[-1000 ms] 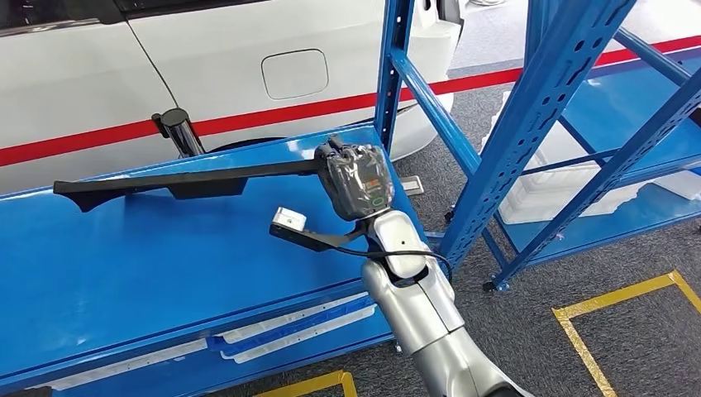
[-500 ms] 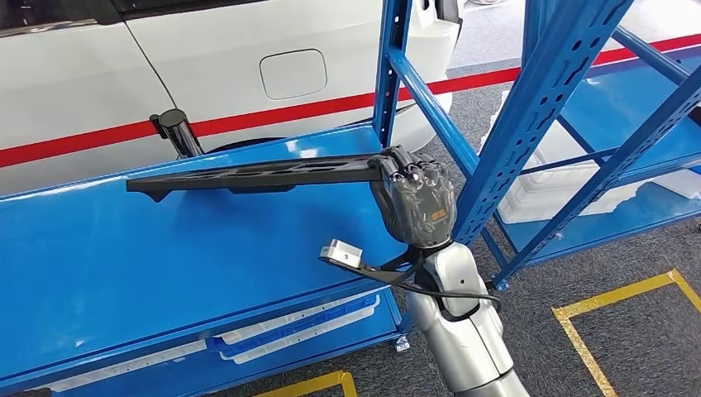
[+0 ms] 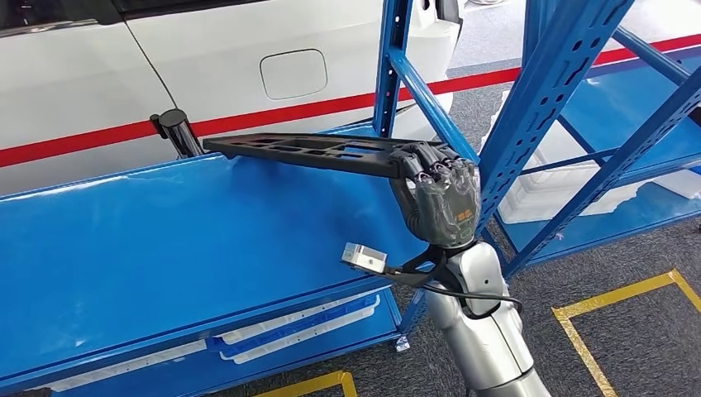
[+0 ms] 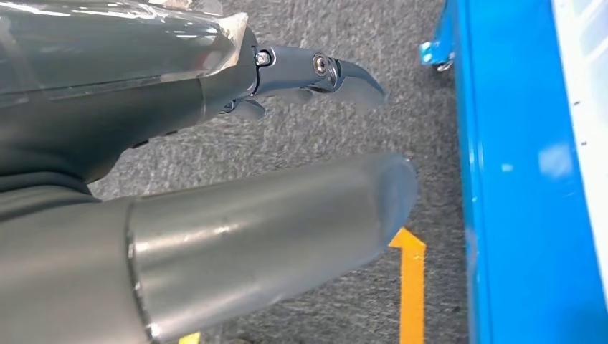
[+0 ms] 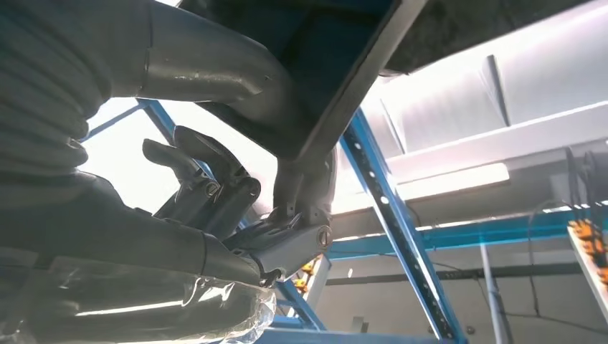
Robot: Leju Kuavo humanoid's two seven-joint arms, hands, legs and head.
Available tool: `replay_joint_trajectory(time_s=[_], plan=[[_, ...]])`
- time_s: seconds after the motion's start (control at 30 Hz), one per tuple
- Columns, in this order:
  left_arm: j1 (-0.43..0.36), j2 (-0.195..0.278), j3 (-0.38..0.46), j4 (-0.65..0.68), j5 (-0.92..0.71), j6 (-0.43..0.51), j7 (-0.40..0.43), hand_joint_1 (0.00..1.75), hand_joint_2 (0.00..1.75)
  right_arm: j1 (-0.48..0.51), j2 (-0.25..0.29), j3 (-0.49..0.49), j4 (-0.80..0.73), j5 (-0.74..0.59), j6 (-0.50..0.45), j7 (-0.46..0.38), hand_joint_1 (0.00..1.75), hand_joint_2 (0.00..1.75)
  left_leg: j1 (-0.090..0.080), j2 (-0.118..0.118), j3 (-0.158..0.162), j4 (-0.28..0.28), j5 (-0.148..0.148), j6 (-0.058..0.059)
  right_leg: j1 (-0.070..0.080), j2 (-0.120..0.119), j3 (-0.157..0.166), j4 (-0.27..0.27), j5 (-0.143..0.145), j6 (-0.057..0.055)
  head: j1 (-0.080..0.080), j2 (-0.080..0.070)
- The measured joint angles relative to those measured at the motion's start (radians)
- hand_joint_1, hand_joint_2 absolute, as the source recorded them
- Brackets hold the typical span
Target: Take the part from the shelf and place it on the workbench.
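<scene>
Part point(image 3: 314, 152) is a long black plastic bar w/ ribbed pockets, and my right hand point(image 3: 436, 202) has it by one end, fingers wrapped tight over the edge; in the right wrist view the thumb point(image 5: 215, 68) is on one face and the dark fingers point(image 5: 305, 183) hook the other side, so the grip looks solid. Compared w/ a second ago the whole thing has slid to the robot's right: the free end sat far out over the left of the blue shelf point(image 3: 124, 248), now it's about level w/ the black post point(image 3: 178, 128) by the white car point(image 3: 207, 58), and the hand has gone from near the shelf's right end to just beside the blue upright point(image 3: 546, 99). The bar has also turned so I see its top face, not its edge. It hangs above the shelf, not touching as far as I can tell. I read that as pick done, carry-out under way; workbench isn't visible yet, so prob. a turn comes next. Risk: long lever on one hand, and the upright is v. close. Left hand point(image 4: 215, 179) hangs over grey carpet beside the shelf base, holding nothing, fingers apart.
</scene>
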Motion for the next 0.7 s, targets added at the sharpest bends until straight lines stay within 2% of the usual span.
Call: replay_joint_trajectory(time_s=[0.1, 0.23, 0.43, 0.53, 0.7], plan=[[-0.003, 0.000, -0.002, 0.000, -0.014, -0.002, 0.035, 0.00, 0.00, -0.028, -0.003, -0.002, -0.010, -0.037, 0.000, -0.016, 1.75, 1.75, 0.000, 0.000, 0.000, 0.000, 0.000, 0.000, 0.000, 0.000, 0.000, 0.000, 0.000, 0.000, 0.000, 0.000], [-0.012, 0.000, -0.006, 0.000, -0.036, 0.001, 0.066, 0.00, 1.75, -0.109, -0.017, -0.005, -0.015, -0.075, 0.006, -0.005, 1.75, 1.75, 0.000, 0.000, 0.000, 0.000, 0.001, 0.000, 0.000, 0.000, 0.000, 0.000, 0.000, 0.000, 0.000, 0.000], [-0.027, 0.000, -0.012, 0.000, -0.044, 0.032, 0.089, 0.00, 1.75, -0.236, -0.062, 0.003, -0.016, -0.111, 0.022, 0.007, 1.75, 1.75, 0.000, -0.002, 0.000, 0.000, 0.001, 0.001, 0.000, -0.001, 0.001, 0.000, 0.000, 0.000, 0.000, 0.000], [-0.032, 0.000, -0.012, 0.000, -0.038, 0.043, 0.097, 0.00, 1.75, -0.264, -0.077, 0.013, -0.016, -0.120, 0.022, 0.013, 1.75, 1.75, 0.000, -0.004, 0.000, 0.000, 0.001, 0.001, -0.001, -0.003, 0.001, 0.000, 0.000, 0.000, 0.000, 0.000], [-0.038, 0.000, -0.013, 0.000, -0.044, 0.003, 0.103, 0.00, 1.75, -0.278, -0.099, 0.031, -0.016, -0.146, 0.026, 0.027, 1.75, 1.75, 0.000, -0.004, 0.000, 0.000, 0.001, 0.001, -0.001, -0.003, 0.001, 0.000, 0.000, 0.000, 0.000, 0.000]])
